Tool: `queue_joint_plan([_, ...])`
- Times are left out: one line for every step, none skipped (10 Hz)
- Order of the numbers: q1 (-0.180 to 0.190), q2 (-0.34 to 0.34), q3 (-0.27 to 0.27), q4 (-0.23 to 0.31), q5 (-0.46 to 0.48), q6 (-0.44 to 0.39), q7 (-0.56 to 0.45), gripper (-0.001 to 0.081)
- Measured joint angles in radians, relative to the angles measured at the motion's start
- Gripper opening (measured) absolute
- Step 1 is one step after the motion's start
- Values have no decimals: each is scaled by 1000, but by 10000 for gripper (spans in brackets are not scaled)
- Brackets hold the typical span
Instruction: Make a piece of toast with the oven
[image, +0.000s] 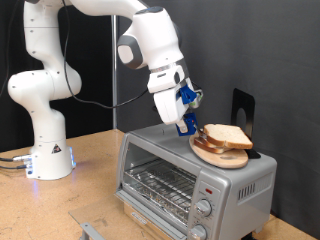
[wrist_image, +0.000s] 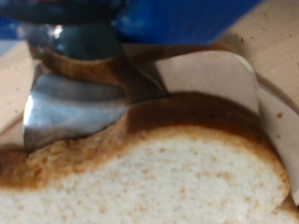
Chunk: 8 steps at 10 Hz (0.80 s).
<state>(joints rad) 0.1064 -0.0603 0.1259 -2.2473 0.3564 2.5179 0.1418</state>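
Observation:
Slices of toast (image: 228, 136) lie on a round wooden plate (image: 216, 155) on top of the silver toaster oven (image: 245, 185), at the exterior view's right. My gripper (image: 190, 124), with blue finger mounts, is down at the toast's edge on the exterior view's left, touching or nearly touching it. In the wrist view the toast (wrist_image: 159, 177) fills the lower picture, and a metal utensil held by my gripper sits against its brown crust. The oven's wire rack (image: 158, 185) shows at its front.
A black upright object (image: 243, 108) stands on the oven top behind the plate. The oven's round knobs (image: 205, 208) are at its front right. The arm's white base (image: 48, 155) stands on the wooden table (image: 60, 210) at the exterior view's left.

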Motion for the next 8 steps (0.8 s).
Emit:
queue_joint_plan([2, -13, 0, -17, 48, 24, -54, 431])
queue_joint_plan([3, -35, 0, -38, 105, 41, -109, 431])
queue_joint_plan([3, -63, -1, -60, 160, 48, -158, 431])
queue_joint_plan([3, -95, -5, -81, 199, 48, -190, 431])
queue_joint_plan([3, -125, -9, -101, 219, 47, -204, 431])
queue_joint_plan([3, -153, -13, -119, 233, 39, -218, 431])
queue_joint_plan([3, -184, -20, -143, 244, 26, -236, 431])
queue_joint_plan([3, -180, -19, -143, 242, 26, -233, 431])
